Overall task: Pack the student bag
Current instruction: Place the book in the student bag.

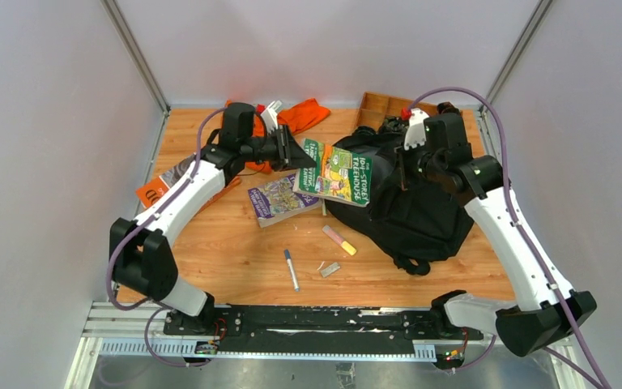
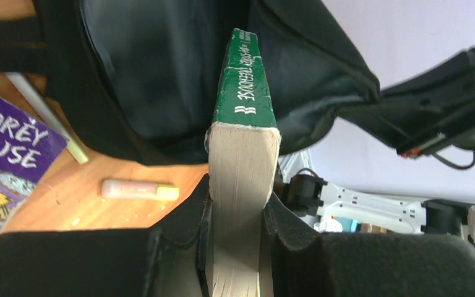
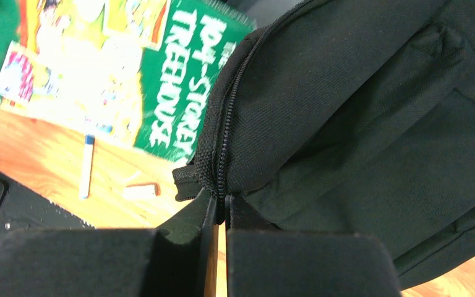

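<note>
The black student bag (image 1: 409, 203) lies right of centre with its mouth facing left. My left gripper (image 2: 240, 213) is shut on a green paperback (image 2: 242, 133), spine up, held in the air at the bag's open mouth (image 2: 154, 68). From above, the same green book (image 1: 336, 172) hangs against the bag's left edge, with the left gripper (image 1: 296, 154) at its left end. My right gripper (image 3: 221, 210) is shut on the bag's zipper edge (image 3: 222, 148), lifting the fabric. From above, the right gripper (image 1: 405, 170) sits over the bag's top.
A purple book (image 1: 279, 198) lies on the table left of the bag. A highlighter (image 1: 338, 240), a pen (image 1: 291, 268) and an eraser (image 1: 330, 269) lie nearer the front. An orange cloth (image 1: 300, 116) and a wooden compartment tray (image 1: 381, 108) sit at the back.
</note>
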`<state>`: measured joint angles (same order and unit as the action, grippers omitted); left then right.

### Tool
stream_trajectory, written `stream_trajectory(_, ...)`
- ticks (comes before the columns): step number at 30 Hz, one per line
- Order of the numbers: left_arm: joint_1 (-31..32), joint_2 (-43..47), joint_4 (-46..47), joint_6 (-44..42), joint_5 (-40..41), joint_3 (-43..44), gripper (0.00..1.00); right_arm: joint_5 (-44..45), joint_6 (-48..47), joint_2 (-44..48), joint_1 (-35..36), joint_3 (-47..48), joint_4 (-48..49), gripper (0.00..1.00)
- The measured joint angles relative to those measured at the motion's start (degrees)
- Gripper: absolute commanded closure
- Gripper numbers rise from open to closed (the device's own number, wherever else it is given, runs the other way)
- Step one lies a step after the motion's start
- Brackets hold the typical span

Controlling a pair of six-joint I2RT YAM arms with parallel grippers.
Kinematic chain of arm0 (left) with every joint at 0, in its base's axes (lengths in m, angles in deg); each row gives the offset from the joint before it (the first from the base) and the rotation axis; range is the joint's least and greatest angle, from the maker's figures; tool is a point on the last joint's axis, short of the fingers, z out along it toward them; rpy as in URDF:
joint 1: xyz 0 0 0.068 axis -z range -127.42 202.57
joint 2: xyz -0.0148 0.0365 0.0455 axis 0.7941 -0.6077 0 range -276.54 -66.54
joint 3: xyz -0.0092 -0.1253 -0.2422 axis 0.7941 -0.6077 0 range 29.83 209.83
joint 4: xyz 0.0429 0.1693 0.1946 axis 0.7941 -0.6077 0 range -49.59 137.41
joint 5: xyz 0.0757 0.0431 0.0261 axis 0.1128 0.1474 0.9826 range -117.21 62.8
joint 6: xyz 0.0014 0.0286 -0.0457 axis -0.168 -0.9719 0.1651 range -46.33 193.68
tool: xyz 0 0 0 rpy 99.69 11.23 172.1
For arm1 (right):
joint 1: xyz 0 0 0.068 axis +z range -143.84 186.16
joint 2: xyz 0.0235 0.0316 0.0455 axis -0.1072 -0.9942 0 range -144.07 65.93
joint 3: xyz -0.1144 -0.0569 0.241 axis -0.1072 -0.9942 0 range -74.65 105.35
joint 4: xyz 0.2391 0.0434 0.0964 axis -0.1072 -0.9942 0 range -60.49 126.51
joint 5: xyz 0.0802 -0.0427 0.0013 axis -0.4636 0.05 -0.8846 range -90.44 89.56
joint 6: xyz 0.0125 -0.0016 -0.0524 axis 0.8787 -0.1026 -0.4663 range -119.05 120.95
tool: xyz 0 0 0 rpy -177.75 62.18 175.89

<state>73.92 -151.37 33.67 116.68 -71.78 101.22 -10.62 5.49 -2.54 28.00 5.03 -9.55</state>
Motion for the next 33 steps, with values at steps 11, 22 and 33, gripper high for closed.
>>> stream_trajectory(11, 1.3, -13.0, 1.5, -0.5, -1.4, 11.4, 1.0, -4.3, -2.9, 5.0, -0.1, -4.9, -2.0, 1.0)
stream_trajectory(22, 6.5, -15.3, 4.3, 4.6, -1.7, 1.0, 1.0, -4.3, 3.6, 7.3, -0.1, -11.6, 5.1, 1.0)
stream_trajectory(33, 8.5, -16.1, 8.2, 8.3, -2.2, 3.7, 1.0, -6.5, 6.1, 8.2, -0.1, -13.0, 9.3, 1.0)
